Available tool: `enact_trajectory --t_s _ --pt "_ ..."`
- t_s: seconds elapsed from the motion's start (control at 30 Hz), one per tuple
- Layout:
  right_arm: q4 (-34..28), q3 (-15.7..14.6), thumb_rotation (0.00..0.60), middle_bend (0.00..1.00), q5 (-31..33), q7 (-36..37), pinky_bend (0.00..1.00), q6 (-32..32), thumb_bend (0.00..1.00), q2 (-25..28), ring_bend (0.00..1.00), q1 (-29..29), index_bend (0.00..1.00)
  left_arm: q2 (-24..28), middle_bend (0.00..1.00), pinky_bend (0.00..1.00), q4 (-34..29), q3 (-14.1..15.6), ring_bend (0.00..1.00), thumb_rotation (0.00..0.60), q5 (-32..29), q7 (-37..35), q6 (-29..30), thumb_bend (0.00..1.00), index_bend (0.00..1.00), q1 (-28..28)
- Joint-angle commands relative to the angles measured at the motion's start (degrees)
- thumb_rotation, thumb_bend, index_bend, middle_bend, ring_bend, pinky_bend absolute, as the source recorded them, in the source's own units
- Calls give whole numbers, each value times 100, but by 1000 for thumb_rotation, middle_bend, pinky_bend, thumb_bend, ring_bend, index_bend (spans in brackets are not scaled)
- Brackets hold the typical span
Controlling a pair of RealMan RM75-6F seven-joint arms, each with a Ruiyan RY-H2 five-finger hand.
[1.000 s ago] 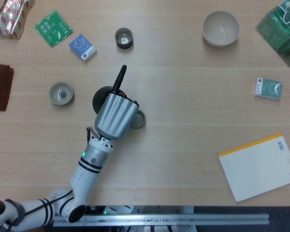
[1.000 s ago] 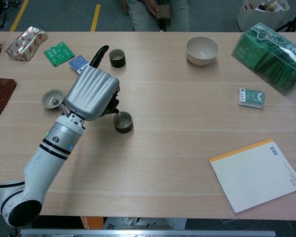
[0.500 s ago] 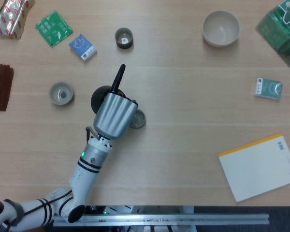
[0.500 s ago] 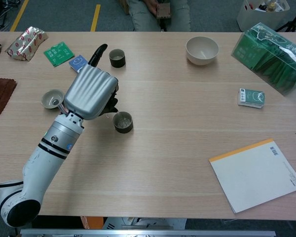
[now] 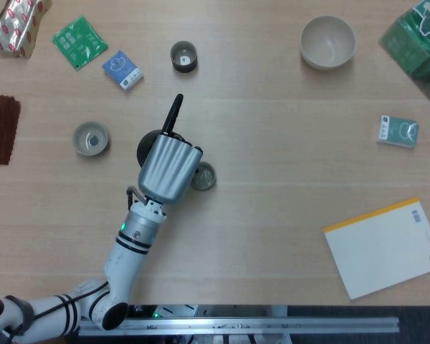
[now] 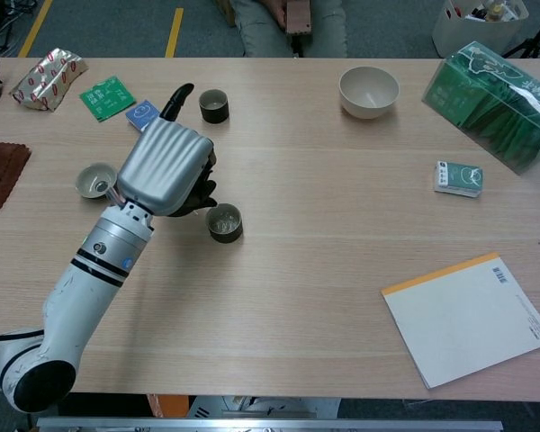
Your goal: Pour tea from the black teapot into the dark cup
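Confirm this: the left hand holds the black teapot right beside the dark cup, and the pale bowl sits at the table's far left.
Not quite. The left hand does hold the black teapot beside the dark cup, but the chest view shows the pale bowl toward the far right.

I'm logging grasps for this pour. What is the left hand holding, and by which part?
The left hand holds the black teapot, seemingly near the base of its long handle; the hand's back hides the exact contact. The right hand is out of view.
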Motion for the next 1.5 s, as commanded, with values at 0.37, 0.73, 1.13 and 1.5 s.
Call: enact_trajectory --t_s 0.37,0.73,1.13,1.5 --pt "-131 80 600 127 153 -161 51 -38 232 28 0 16 96 351 1000 2 -688 -242 841 600 -546 -856 -261 246 951 109" --pt "-229 93 600 127 143 -212 51 -92 231 23 0 53 96 1220 1000 2 -1374 -295 834 600 -1100 -1778 -442 246 942 430" --pt "-245 106 600 127 181 -247 51 -136 231 0 0 76 96 1624 1000 2 -1509 69 831 600 -1004 -2250 -133 246 937 842" --pt "-226 102 600 127 231 -214 51 -170 232 -9 0 68 96 1766 1000 2 -1577 392 826 600 -856 -2433 -10 246 931 1108"
